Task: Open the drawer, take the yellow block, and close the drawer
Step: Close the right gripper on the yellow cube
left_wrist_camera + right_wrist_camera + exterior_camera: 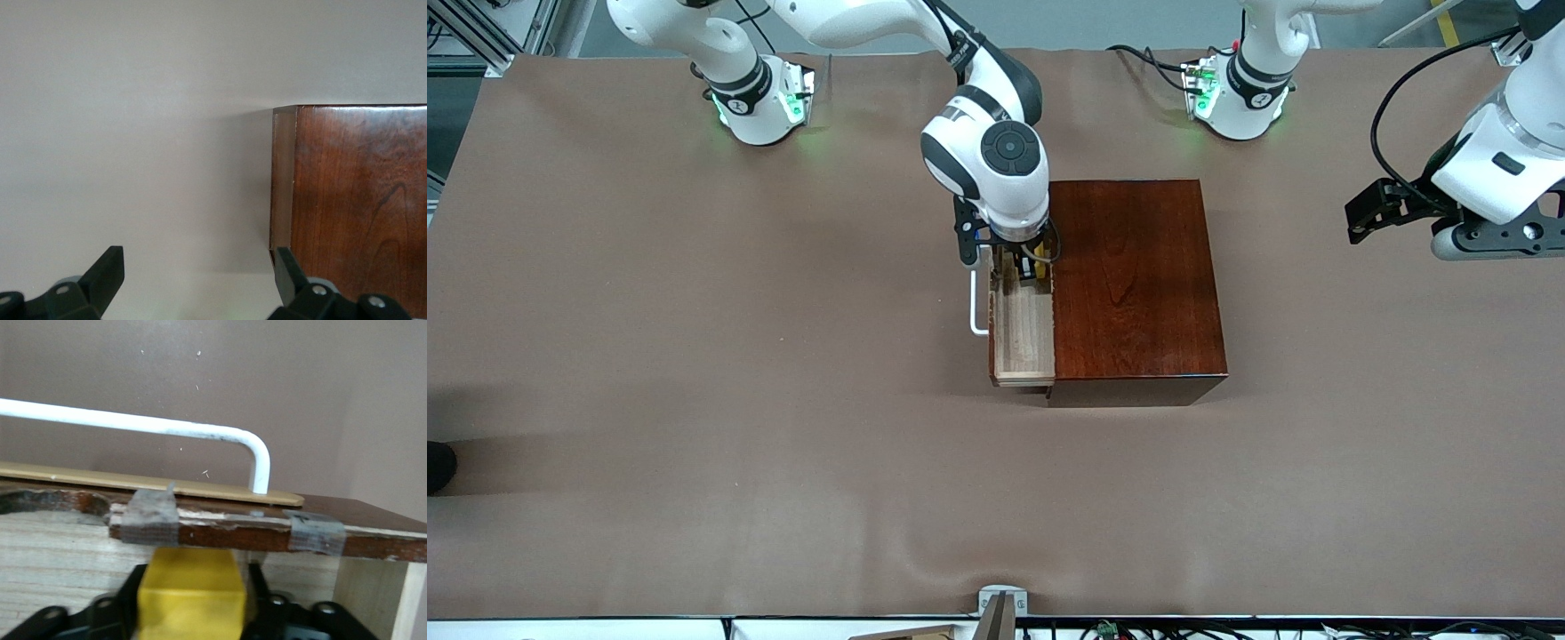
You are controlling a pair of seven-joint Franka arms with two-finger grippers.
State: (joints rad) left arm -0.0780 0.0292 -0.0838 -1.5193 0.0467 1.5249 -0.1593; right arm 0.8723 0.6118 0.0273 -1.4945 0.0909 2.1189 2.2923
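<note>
Black right gripper (pixel 193 613) fingers are closing on the smooth yellow block (pixel 190 597) inside the pale-wood drawer (pixel 1024 342); left gripper (pixel 197 280) waits spread.

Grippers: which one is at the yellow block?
The right gripper, down in the open drawer, is closing on the yellow block. The left gripper waits open and empty beside the box.

Counted on the table (pixel 694 400): one mahogany box (pixel 1138 284), with one drawer (pixel 1023 342) pulled out, having one white loop handle (pixel 978 307). One yellow block (pixel 190 600). Two grey tape pieces (pixel 150 517) on the drawer front. Two robot arms, thus two grippers: left gripper (pixel 200 283), right gripper (pixel 193 607).
</note>
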